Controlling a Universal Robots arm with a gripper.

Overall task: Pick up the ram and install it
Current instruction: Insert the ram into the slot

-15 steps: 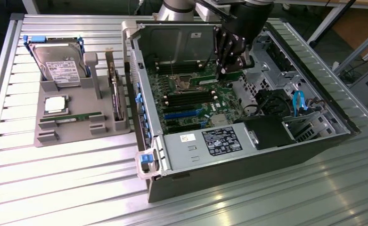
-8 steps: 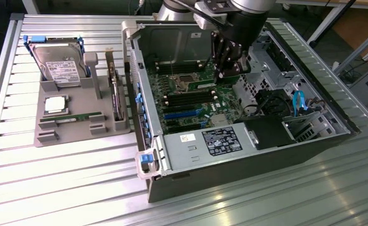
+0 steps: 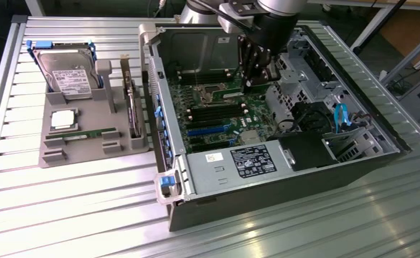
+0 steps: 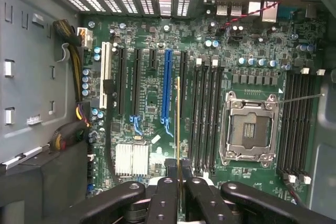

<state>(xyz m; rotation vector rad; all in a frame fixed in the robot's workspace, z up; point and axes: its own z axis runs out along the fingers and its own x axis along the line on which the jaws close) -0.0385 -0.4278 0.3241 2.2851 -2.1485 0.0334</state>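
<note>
The tool (image 4: 177,169) is clamped on the ram (image 4: 177,124), its two black fingers (image 4: 170,167) pressed together on either side of the thin green stick. In the wrist view the ram is seen edge-on, held over the motherboard (image 4: 152,93). It lines up between the long blue slot (image 4: 167,85) and the bank of black memory slots (image 4: 206,114) beside the open processor socket (image 4: 249,132). Whether its lower edge touches the board cannot be told.

In the exterior view the tool (image 3: 256,75) reaches down into the far part of the open computer case (image 3: 267,204), which lies on its side on the slatted metal worktop (image 3: 66,204). To the exterior view's left of the case sits a grey tray (image 3: 52,156). It holds a hard drive (image 3: 68,75) with blue rails at its far end, a square silver chip (image 3: 63,119) nearer, and a second green stick (image 3: 87,133) standing on its long edge in a slot towards the near edge.
</note>
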